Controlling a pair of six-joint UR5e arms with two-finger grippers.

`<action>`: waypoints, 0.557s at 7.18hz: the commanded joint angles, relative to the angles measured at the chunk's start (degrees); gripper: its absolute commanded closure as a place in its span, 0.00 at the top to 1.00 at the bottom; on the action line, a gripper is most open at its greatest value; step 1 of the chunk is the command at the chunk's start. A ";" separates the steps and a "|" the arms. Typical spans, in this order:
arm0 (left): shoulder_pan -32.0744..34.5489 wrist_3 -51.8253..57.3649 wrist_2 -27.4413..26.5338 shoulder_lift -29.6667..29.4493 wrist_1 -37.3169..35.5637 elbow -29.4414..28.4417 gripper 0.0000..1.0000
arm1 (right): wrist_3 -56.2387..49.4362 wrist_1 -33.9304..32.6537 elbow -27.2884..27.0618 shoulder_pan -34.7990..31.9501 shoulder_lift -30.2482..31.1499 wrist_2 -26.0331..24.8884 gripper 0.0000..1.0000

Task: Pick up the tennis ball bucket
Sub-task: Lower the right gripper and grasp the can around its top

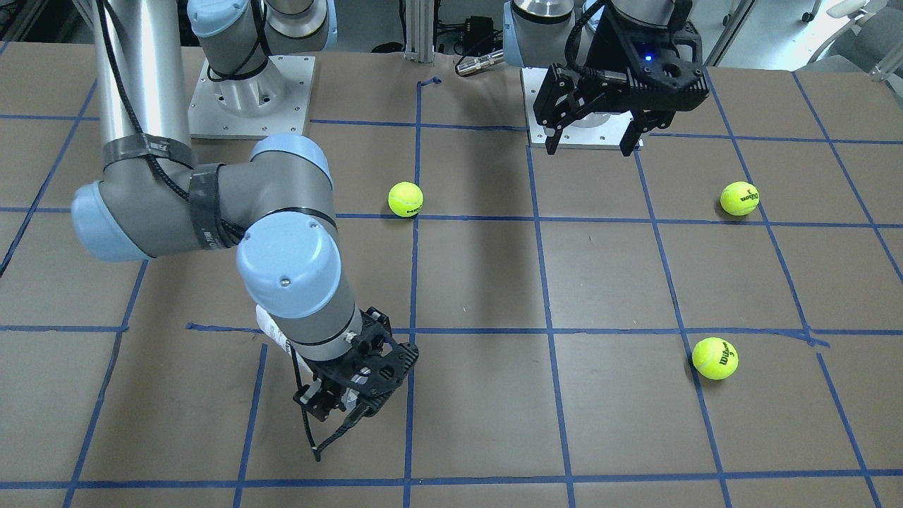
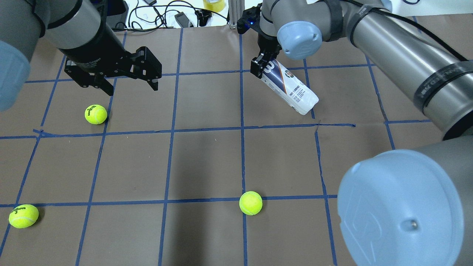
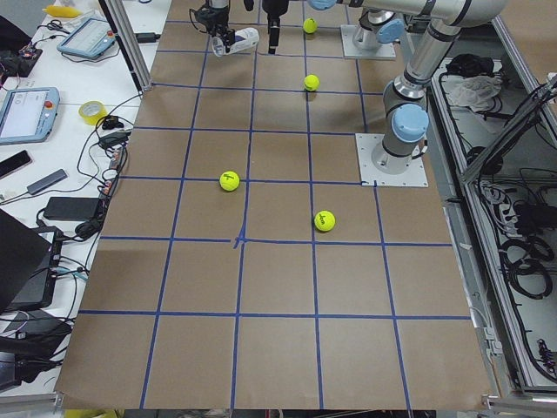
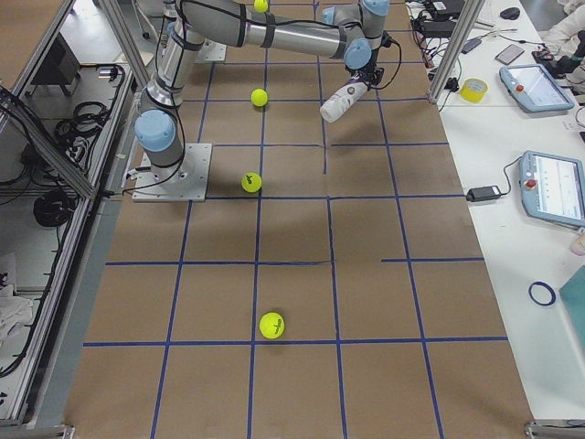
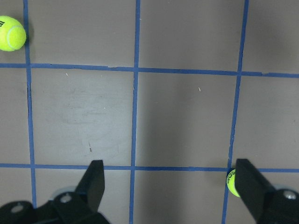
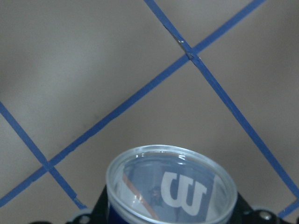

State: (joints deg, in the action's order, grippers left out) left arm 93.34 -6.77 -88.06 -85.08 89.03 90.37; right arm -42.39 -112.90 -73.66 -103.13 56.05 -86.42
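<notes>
Grips the slim clear plastic tennis ball bucket (image 2: 292,88), a cylinder tube with a white and navy label, in the right jaws, clamped shut across its far end. Holds it at the tip of the long grey right arm (image 2: 391,40), stretched over the far right part of the brown paper-covered bench (image 2: 207,162) with its grid of blue tape lines (image 2: 166,147). Carries it tilted, not upright: gripped end high and away from the robot, free end slanting down toward the robot and out to its right. Hangs clear of the bench, to judge from the exterior right view (image 4: 340,102), with the free end over a tape line. Shows end-on in the right wrist view as a clear round rim (image 6: 170,186) (white W logo mirrored through the plastic). Sits mostly hidden behind the right wrist in the front-facing view.

Holds the left jaws spread wide and empty, pointing down above the far left part of the bench at the end of the left arm (image 2: 74,33), fingertips off the paper, well apart from the bucket.

Shares the bench with five yellow-green tennis balls: one ball (image 2: 95,114) near the left jaws on the robot's side of them, another ball (image 2: 23,216) close to the robot at its far left, a third ball (image 2: 251,203) near the middle, two more farther right, all well apart from the bucket.
</notes>
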 commanded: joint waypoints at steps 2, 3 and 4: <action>0.00 0.00 0.08 -0.09 0.00 0.07 1.00 | -11.73 -7.06 -0.35 -9.34 -2.70 -0.77 0.27; 0.00 0.00 0.00 0.09 0.09 0.07 1.00 | -15.49 -7.76 -0.26 -10.51 -4.88 -0.77 0.28; 0.09 0.00 0.00 0.09 0.00 0.07 1.00 | -17.71 -8.99 0.09 -12.43 -5.42 -0.77 0.30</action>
State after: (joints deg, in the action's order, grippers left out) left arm 93.36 -6.77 -88.04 -85.05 89.07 90.43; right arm -56.61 -120.41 -73.85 -113.15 51.89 -87.13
